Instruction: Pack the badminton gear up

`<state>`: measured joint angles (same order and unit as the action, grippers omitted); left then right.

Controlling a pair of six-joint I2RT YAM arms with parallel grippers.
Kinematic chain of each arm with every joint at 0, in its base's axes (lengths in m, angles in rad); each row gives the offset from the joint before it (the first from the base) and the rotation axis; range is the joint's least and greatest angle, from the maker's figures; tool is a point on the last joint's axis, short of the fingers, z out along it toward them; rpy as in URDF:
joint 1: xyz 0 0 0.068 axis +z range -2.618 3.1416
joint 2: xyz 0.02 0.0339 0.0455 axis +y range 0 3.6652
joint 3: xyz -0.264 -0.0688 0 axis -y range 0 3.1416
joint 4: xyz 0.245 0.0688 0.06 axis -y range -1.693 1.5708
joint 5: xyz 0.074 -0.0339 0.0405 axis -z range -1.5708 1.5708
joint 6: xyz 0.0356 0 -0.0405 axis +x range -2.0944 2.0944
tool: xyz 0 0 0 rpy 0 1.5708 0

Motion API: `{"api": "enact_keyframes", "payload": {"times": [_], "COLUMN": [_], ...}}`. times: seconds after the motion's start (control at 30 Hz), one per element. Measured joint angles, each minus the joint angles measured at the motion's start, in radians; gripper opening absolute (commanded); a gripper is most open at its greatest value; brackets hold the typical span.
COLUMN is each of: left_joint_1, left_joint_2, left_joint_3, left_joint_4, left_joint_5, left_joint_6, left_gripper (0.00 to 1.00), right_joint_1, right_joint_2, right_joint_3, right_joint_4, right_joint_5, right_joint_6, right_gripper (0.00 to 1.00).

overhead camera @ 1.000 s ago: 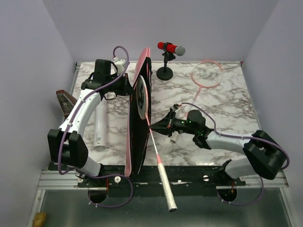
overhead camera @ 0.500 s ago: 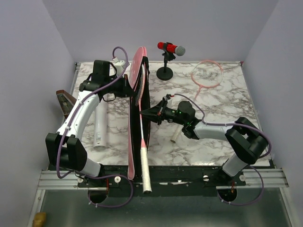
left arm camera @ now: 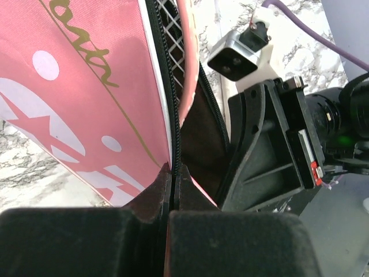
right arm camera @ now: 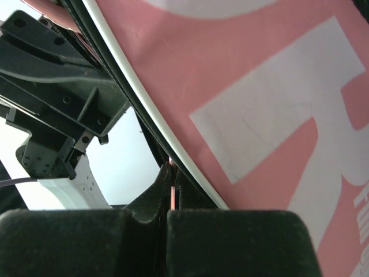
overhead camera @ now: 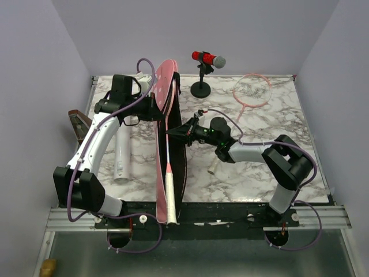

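The long pink bag (overhead camera: 163,173) stands on its edge down the middle of the table, its zip gaping. My left gripper (overhead camera: 157,109) is shut on the bag's zip edge (left arm camera: 173,173) near its far end. My right gripper (overhead camera: 174,131) is shut on the thin pink shaft (right arm camera: 173,193) of one racket. That racket's white handle (overhead camera: 170,199) lies along the bag's opening, and its strings (left arm camera: 170,17) show inside the bag. A second pink racket (overhead camera: 252,90) lies flat at the back right. The white tube (overhead camera: 122,153) lies left of the bag.
A red microphone on a black stand (overhead camera: 206,59) stands at the back centre. A small brown box (overhead camera: 76,120) sits off the table's left edge. Purple walls close in on three sides. Both grippers work within a hand's width of each other at the bag.
My right gripper has swung left to the bag with the racket. The handle has moved from the front overhang into line with the bag's opening. The left gripper kept its hold.
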<state>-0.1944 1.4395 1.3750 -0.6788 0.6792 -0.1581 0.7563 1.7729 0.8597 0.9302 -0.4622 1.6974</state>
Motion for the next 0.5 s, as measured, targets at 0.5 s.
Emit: {"api": "enact_keyframes", "payload": {"times": [0.5], "left_joint_1": [-0.017], "left_joint_2": [-0.007], "left_joint_3": [-0.008], "left_joint_4": [-0.022], "left_joint_5": [0.049], "left_joint_6": [0.016], "left_gripper": [0.00], "right_joint_1": [-0.058], "right_joint_2": [0.000], "right_joint_3": [0.116], "right_joint_4": [-0.230], "right_joint_5": [-0.035], "right_joint_6": [-0.208], "right_gripper": [0.01]}}
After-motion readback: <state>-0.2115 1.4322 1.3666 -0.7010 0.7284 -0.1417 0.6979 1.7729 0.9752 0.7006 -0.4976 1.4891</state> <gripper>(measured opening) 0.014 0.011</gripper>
